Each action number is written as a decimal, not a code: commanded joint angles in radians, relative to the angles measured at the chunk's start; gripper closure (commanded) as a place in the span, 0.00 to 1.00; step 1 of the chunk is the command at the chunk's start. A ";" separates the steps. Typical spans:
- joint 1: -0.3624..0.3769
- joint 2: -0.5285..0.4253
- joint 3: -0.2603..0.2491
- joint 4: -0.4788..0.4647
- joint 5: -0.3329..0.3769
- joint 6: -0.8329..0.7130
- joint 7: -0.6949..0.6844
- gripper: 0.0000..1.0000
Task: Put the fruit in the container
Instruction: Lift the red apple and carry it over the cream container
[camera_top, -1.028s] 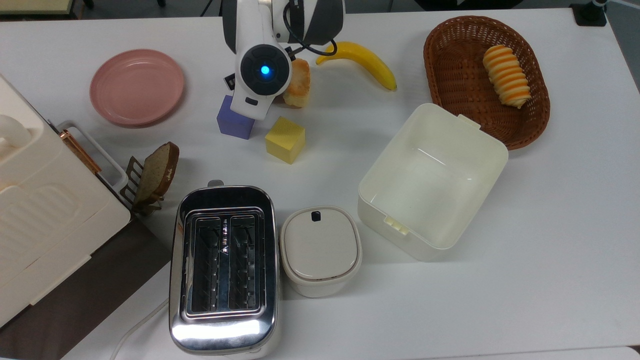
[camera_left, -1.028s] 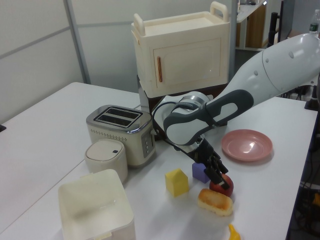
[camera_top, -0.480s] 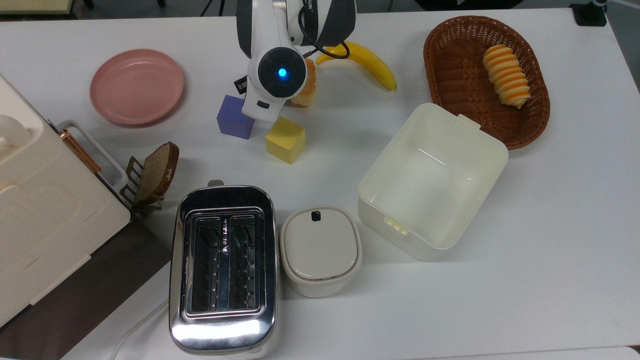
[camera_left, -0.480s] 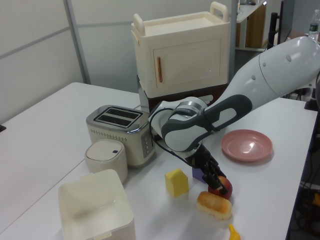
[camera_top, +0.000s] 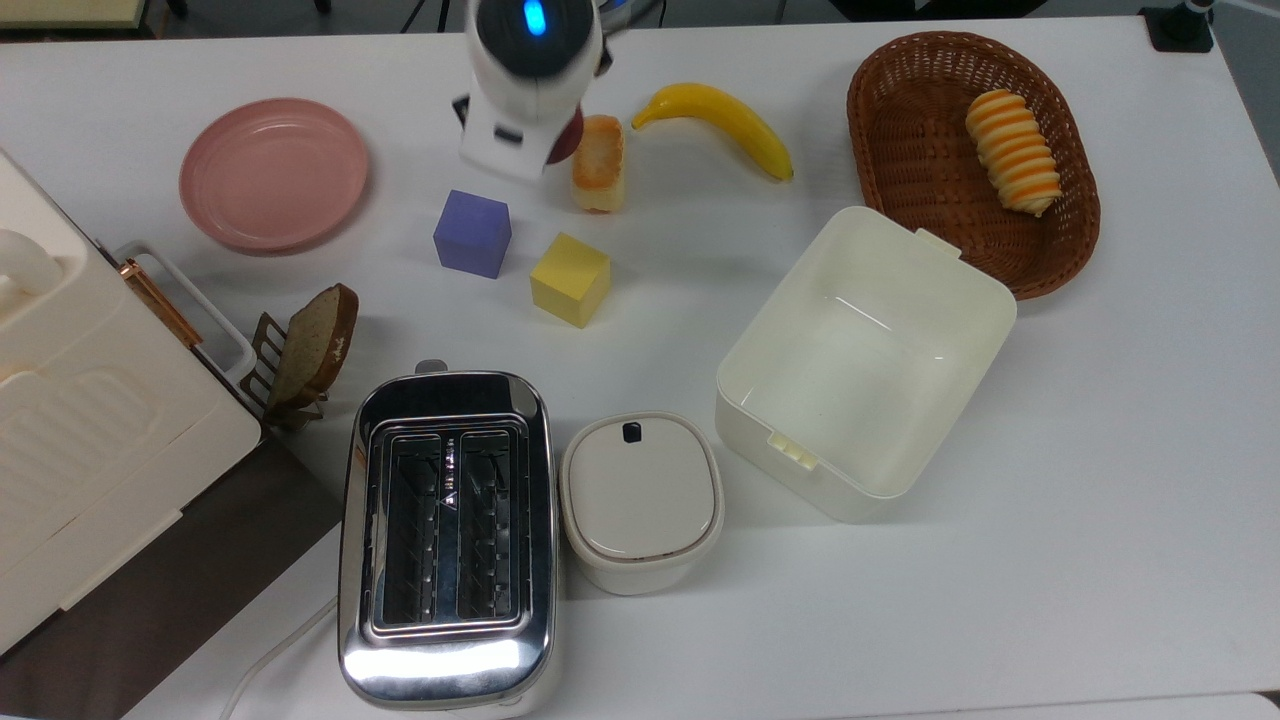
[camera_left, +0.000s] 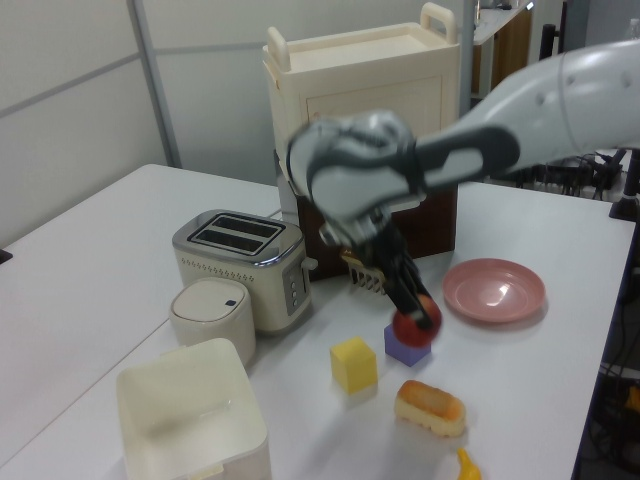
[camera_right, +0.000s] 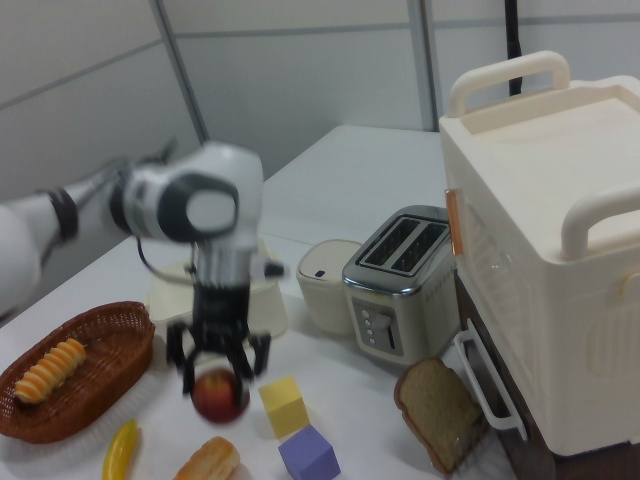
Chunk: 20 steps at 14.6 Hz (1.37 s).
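The fruit, a red apple (camera_left: 416, 322), hangs in the air near the bread roll, with my gripper (camera_left: 412, 312) shut on it from above. In the right view the apple (camera_right: 220, 396) sits between the dark fingers of the gripper (camera_right: 219, 378), clear of the table. In the top view a dark red sliver of the apple (camera_top: 568, 138) shows under the arm's wrist. The container (camera_top: 776, 300), a deep cream-white box, stands open and empty toward the top view's right; in the left view the container (camera_left: 182, 356) is at the lower left.
A bread roll (camera_top: 597, 162), a banana (camera_top: 716, 120), a yellow cube (camera_top: 570, 280) and a pink plate (camera_top: 273, 172) lie around the arm. A wicker basket (camera_top: 1062, 250) holds a striped pastry. The toaster (camera_top: 445, 540) and a lidded pot (camera_top: 642, 500) stand near the container.
The gripper has risen off the table with the apple in it, moving toward the top view's top and away from the bread roll. Nothing else has moved.
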<state>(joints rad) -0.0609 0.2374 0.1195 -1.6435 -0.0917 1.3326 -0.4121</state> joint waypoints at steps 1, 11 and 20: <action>0.016 -0.003 -0.014 0.165 0.131 -0.035 0.063 0.77; 0.252 0.083 -0.004 0.208 0.187 0.539 0.806 0.77; 0.332 0.212 -0.011 0.200 0.104 0.639 0.958 0.00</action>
<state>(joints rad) 0.2563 0.4586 0.1243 -1.4471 0.0416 1.9741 0.5282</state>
